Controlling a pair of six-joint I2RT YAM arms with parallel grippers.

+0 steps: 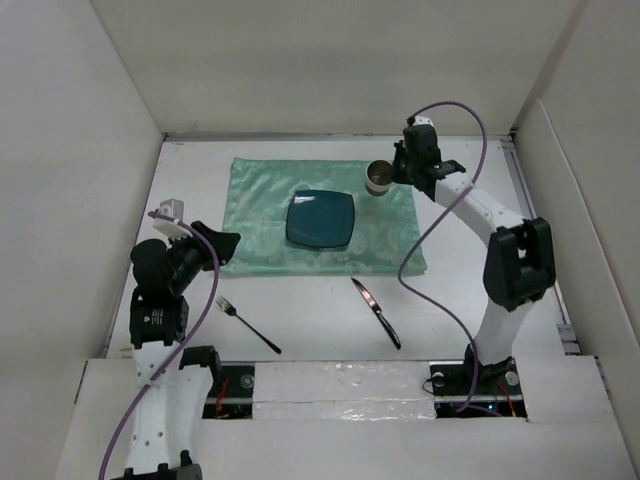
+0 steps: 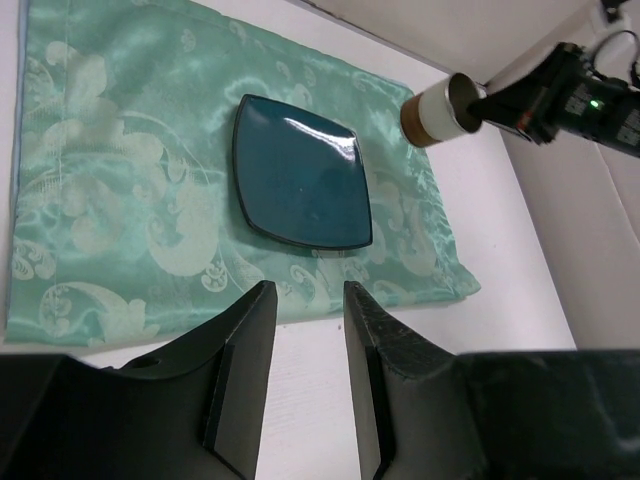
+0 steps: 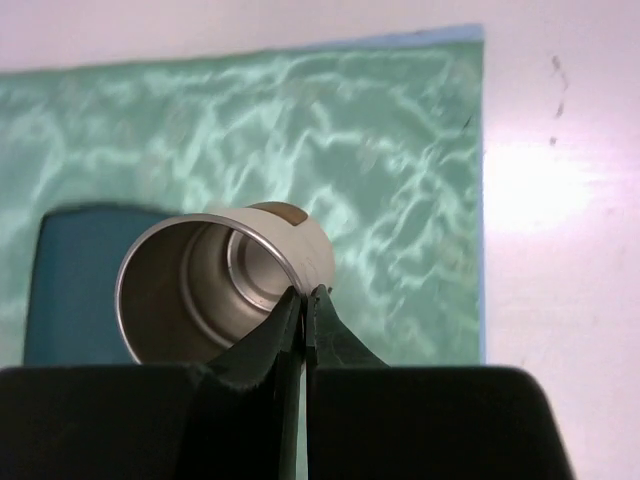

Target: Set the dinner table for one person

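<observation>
Bare dinner table (image 1: 315,315) between fork (image 1: 248,325) and knife (image 1: 376,312), plate (image 1: 320,220) filling cloth (image 1: 260,200) centre, cup (image 1: 378,178) at far-right corner

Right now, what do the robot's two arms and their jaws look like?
Both the left arm and the right arm are white tubular links joined by chunky black joint housings. A thin purple cable loops loosely off each one. The left gripper and right gripper are matte black, with flat, tapering jaws. A small green light glows on the right wrist.
</observation>
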